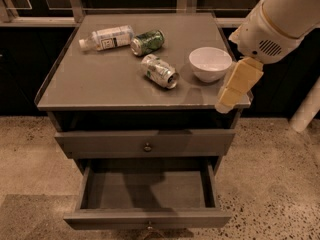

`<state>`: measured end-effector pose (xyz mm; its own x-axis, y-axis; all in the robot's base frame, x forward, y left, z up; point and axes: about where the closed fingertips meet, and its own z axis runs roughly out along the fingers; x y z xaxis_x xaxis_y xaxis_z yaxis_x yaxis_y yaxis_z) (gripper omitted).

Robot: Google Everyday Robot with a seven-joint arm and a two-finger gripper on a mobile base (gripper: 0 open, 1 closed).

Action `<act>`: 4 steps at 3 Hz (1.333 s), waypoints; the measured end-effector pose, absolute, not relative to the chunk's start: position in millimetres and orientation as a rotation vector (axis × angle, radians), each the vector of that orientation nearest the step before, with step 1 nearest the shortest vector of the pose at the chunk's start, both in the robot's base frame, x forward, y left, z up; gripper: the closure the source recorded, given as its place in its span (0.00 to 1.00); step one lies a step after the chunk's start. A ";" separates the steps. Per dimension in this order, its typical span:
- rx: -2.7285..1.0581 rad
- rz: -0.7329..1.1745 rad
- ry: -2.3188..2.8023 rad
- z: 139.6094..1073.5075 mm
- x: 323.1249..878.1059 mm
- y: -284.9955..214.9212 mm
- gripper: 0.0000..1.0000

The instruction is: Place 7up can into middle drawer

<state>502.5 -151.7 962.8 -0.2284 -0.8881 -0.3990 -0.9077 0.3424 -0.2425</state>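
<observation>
Reach step, judging by the layout: the gripper (224,103) hangs at the surface's (95,84) front-right corner, near the white bowl (210,63); open or closed, I cannot tell. The 7up can (160,71) lies sideways mid-surface. The middle drawer (110,218) is open. Next: move left over the can.

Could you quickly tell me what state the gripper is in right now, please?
The gripper: state cannot be told; it hangs at the cabinet top's front right corner, beside the white bowl, apart from the 7up can.
</observation>
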 end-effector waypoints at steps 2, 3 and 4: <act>-1.421 0.173 2.121 946.2 574.9 -120.9 0.00; -1.421 0.254 2.112 931.3 614.0 -94.3 0.00; -1.428 0.344 2.124 910.3 639.8 -73.6 0.00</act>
